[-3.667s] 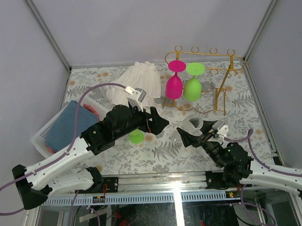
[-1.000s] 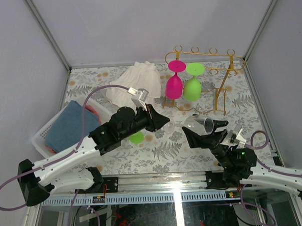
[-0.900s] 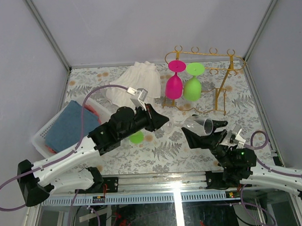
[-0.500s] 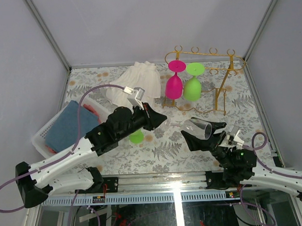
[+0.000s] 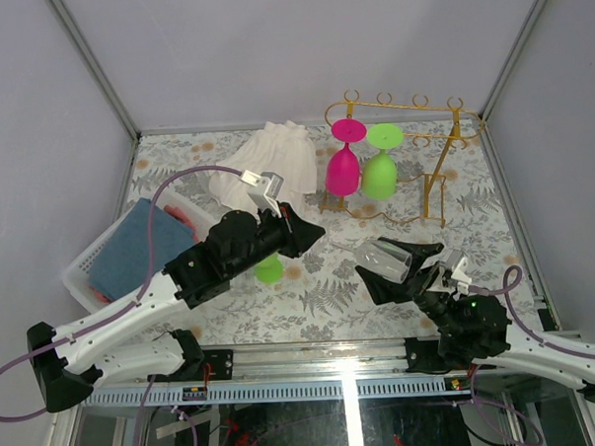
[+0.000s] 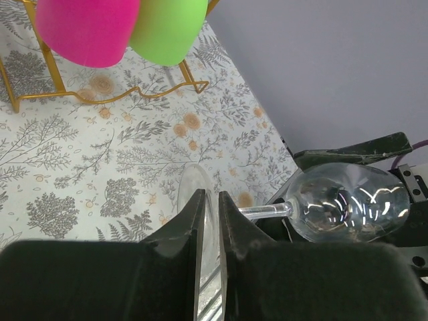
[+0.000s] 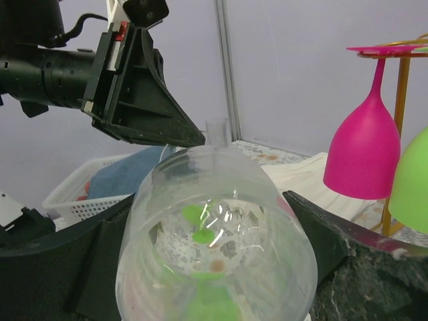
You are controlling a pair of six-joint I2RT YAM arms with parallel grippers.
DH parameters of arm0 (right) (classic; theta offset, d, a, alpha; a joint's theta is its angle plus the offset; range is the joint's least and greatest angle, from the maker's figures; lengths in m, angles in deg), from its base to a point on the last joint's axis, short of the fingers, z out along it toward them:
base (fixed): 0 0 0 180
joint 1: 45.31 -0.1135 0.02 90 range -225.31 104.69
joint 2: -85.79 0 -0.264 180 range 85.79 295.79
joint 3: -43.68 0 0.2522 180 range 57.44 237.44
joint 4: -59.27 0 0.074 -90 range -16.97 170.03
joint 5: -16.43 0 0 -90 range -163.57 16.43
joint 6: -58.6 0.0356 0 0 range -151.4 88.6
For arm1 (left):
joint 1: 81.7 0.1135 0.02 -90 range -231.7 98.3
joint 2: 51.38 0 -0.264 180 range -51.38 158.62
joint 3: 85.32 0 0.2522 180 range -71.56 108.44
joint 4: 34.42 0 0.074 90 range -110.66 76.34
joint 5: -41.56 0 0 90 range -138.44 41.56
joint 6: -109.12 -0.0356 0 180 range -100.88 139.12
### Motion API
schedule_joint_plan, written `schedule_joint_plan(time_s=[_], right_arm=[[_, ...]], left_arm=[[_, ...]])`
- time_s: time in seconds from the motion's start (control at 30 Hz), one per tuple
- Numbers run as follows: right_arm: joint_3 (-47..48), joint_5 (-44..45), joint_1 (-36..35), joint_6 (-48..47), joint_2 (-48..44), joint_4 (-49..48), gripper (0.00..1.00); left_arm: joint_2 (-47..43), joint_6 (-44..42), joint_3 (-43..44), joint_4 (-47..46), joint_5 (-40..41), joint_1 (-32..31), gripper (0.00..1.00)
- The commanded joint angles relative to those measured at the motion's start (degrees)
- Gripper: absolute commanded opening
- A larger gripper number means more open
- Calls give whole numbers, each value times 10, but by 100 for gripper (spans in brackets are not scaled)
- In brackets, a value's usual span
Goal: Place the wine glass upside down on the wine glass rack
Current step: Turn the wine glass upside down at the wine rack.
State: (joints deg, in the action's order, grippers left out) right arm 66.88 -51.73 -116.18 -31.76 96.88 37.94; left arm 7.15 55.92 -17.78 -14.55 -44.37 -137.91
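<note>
The clear wine glass [image 5: 390, 259] lies sideways in the air between both arms. My left gripper [image 5: 318, 230] is shut on its thin round foot [image 6: 206, 200], and the stem runs right to the bowl [image 6: 348, 204]. My right gripper [image 5: 398, 258] stands open around the bowl [image 7: 214, 241], one finger on each side, with a thin gap at the right finger [image 7: 314, 221]. The gold wine glass rack [image 5: 435, 189] stands at the back right, beyond both grippers. A pink glass [image 5: 344, 170] and a green glass [image 5: 378, 175] hang upside down from it.
A white cloth [image 5: 270, 160] is heaped at the back centre. At the left, a white basket [image 5: 87, 267] holds a blue cloth [image 5: 136, 245]. A green glass is on the table under my left arm. Grey walls close in at the back and on both sides.
The right jaws have spread a little wider around the bowl. The bowl and the right gripper have shifted slightly toward the near edge, and the left gripper has drawn back a little.
</note>
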Motion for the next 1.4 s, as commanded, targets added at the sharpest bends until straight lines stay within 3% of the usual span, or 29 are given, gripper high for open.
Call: schedule_joint_plan(time_s=[0.0,0.5,0.73,1.13,1.37], right_arm=[[20,23,2,4,-26,45,87],[27,30,2,17,-88,143,89],[60,23,2,24,-106,241,90],[229,34,2,79,-62,493,89],[395,87,2,176,58,650,84]], left_arm=[[-16,-22,32,-10,13,3,0],[-24,-50,39,14,21,28,0],[-20,-85,55,35,35,37,0],[-2,-233,119,94,125,42,0],[9,-305,136,96,118,40,0]])
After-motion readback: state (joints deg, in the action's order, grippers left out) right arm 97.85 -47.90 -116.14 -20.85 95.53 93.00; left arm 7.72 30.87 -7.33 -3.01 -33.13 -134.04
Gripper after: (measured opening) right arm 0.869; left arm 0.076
